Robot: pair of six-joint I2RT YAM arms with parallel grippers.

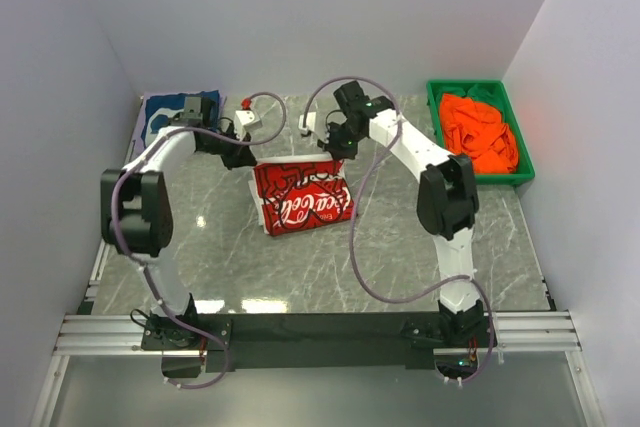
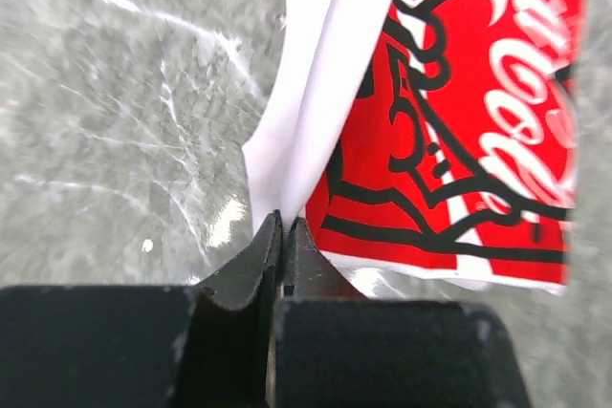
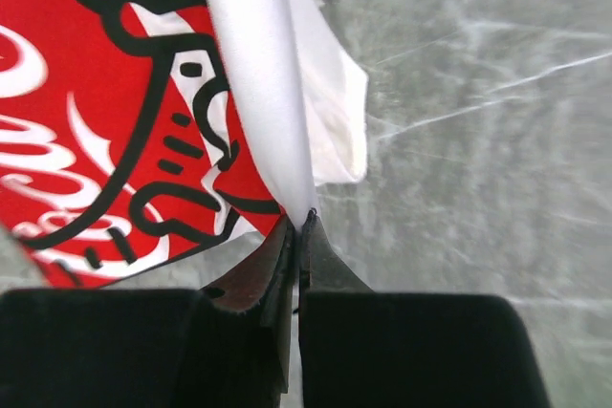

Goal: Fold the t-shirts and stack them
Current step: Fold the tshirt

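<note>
Top external view: the red Coca-Cola t-shirt (image 1: 300,197) was seen mid-surface between the two arms, print upward, with each far corner held by one arm.
Left fingers (image 2: 256,257): pressed together on a white fold of cloth at the shirt's far-left corner, as shown by the left wrist view.
Right fingers (image 3: 260,269): likewise closed, pinching the white edge at the far-right corner.
Reason for the hold: both corners of one edge were judged to be gripped together so that the edge could be kept straight and taut and carried over as a single fold.
Surface (image 1: 300,277): the near half of the marble was left bare, judged to give room for the fold to be laid down.
Navy t-shirt (image 1: 160,115): placed at the far-left corner, well apart from the red one; whether it was folded could not be told.
Orange t-shirts (image 1: 480,135): heaped in the green bin (image 1: 478,180) at the far right, judged to be waiting their turn.
Risk: if the two corners were moved unevenly, a skewed fold would be expected.
</note>
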